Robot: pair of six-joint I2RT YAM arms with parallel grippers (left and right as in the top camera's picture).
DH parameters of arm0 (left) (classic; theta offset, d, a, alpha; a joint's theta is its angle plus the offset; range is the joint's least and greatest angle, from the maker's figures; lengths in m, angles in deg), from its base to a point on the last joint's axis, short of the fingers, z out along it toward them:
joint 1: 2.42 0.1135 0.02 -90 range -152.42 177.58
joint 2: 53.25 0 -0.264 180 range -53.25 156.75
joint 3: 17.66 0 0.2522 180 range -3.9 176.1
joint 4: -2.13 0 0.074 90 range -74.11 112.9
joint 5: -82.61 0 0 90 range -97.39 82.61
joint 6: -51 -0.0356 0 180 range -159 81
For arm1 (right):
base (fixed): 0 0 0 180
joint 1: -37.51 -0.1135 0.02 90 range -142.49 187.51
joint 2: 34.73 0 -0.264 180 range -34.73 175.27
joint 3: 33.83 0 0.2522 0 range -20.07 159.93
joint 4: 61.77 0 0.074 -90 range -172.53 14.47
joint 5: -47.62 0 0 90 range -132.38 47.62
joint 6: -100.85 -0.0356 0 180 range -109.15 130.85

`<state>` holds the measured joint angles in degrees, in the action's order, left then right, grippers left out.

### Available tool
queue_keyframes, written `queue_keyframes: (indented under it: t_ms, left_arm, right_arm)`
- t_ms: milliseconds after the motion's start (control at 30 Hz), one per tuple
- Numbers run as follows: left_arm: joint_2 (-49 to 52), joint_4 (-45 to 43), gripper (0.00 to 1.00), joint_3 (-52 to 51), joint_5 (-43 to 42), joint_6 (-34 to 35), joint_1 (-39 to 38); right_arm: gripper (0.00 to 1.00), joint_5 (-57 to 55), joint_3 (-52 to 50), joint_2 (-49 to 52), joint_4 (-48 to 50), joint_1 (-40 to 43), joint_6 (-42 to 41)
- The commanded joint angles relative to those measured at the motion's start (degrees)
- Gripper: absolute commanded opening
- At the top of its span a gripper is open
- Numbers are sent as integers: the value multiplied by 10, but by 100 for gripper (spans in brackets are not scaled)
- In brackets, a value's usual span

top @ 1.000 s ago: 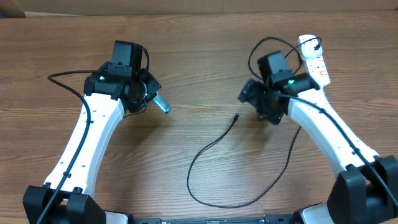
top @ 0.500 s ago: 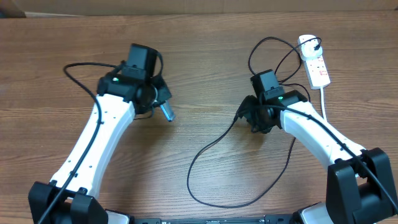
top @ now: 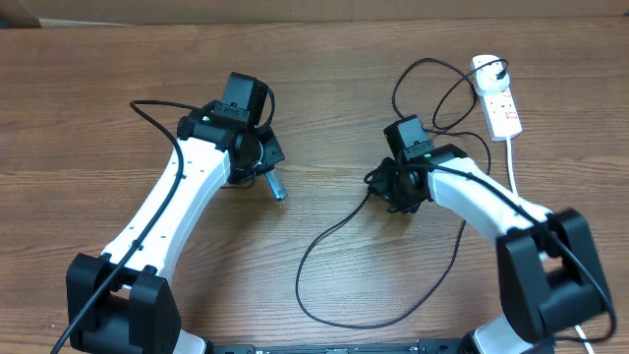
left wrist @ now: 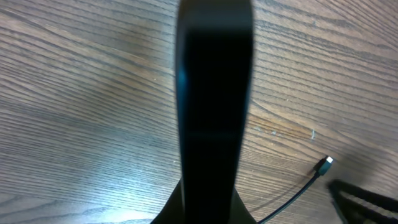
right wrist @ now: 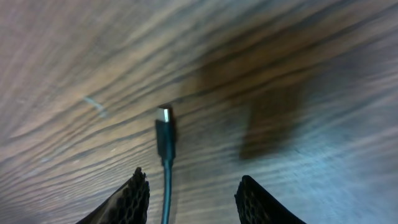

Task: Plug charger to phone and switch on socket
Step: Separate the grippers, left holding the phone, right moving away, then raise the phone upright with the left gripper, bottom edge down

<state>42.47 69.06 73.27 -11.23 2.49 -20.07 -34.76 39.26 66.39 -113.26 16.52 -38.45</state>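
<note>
My left gripper (top: 263,173) is shut on the phone (top: 276,187), whose light blue end sticks out toward the table's middle. In the left wrist view the phone (left wrist: 214,93) is a dark edge-on bar rising from the jaws. The charger, a thin black cable (top: 324,236), loops across the table centre. Its plug tip (right wrist: 164,119) lies on the wood just ahead of my right gripper (right wrist: 196,199), which is open with the cable running between its fingers (right wrist: 134,194). The tip also shows in the left wrist view (left wrist: 324,163). Overhead, the right gripper (top: 381,185) hovers over the tip. The white socket (top: 497,98) lies at the far right.
A thick white cord (top: 511,162) runs from the socket toward the front right. More black cable loops (top: 423,84) lie behind the right arm near the socket. The left arm's own black cable (top: 157,113) arcs over the table's left side.
My left arm has carried the phone to the right, toward the centre. My right gripper has moved left and down to the charger's plug tip and now straddles the cable.
</note>
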Motion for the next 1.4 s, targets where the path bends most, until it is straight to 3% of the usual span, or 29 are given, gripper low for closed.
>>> queue_keyframes:
  t_ms: [0, 1167, 1367]
  left_arm:
    - [-2, -2, 4, 4, -10, -12, 0]
    - [-2, 2, 4, 4, -37, -12, 0]
    - [-2, -3, 4, 4, -45, -13, 0]
  right_arm:
    - [43, 33, -3, 29, 14, 0, -2]
    - [4, 56, -2, 38, 43, 1, -2]
    - [4, 106, 5, 38, 50, 2, 5]
